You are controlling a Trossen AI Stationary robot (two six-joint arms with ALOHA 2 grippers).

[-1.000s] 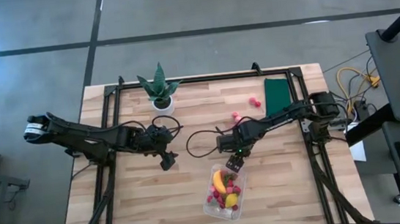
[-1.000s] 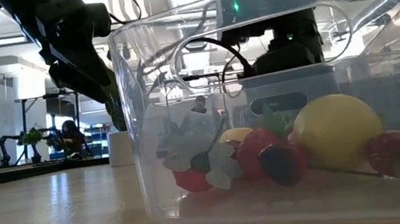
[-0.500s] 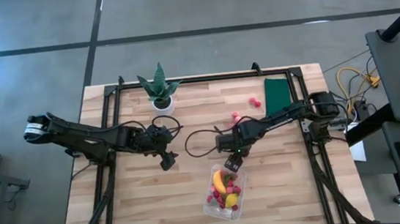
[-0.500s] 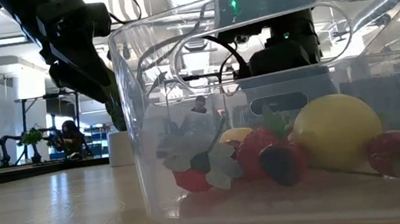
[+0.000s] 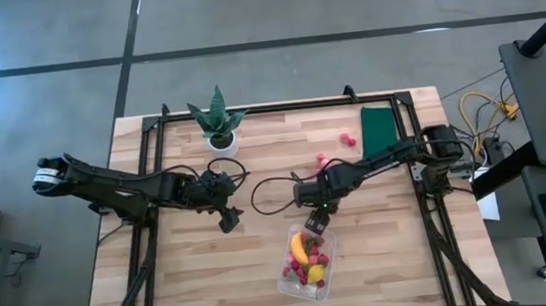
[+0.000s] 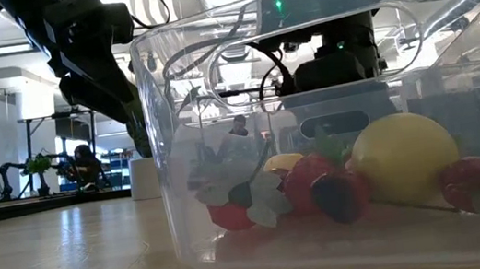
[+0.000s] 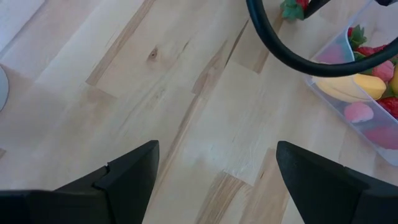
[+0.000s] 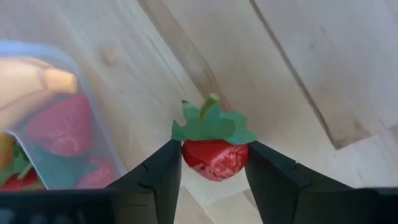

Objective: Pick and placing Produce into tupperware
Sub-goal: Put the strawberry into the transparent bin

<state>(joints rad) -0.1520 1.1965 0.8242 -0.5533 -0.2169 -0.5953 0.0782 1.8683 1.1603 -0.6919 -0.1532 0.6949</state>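
My right gripper (image 5: 316, 225) is down at the far end of the clear tupperware (image 5: 284, 285) and is shut on a red strawberry (image 8: 213, 158) with a green leaf cap. The tub stands on the table near its near edge. It holds a small banana (image 5: 299, 251), a yellow lemon (image 6: 406, 157) and several red and pink berries. In the right wrist view the tub's rim (image 8: 99, 143) lies just beside the strawberry. Two pink pieces (image 5: 322, 157) (image 5: 349, 138) rest on the wood farther back. My left gripper (image 5: 229, 220) waits open over bare table, left of the tub. My right gripper pinches the strawberry by its red body (image 8: 194, 160), one finger (image 8: 163, 177) on each side and the other (image 8: 272, 177) opposite. The fingers come from above, pointing down. The berry is still down at the table, its leaf cap (image 8: 211, 127) facing away from the wrist.
A spiky green plant in a white pot (image 5: 217, 123) stands near the far edge. A flat dark green rectangle (image 5: 379, 128) lies at the far right. A black cable (image 7: 280, 43) loops over the table between the arms. Bare wood spreads left of the tub (image 7: 373, 134).
My right gripper, still shut on the strawberry, has crept slightly toward the table's left beside the tub's far end. Nothing else has moved.
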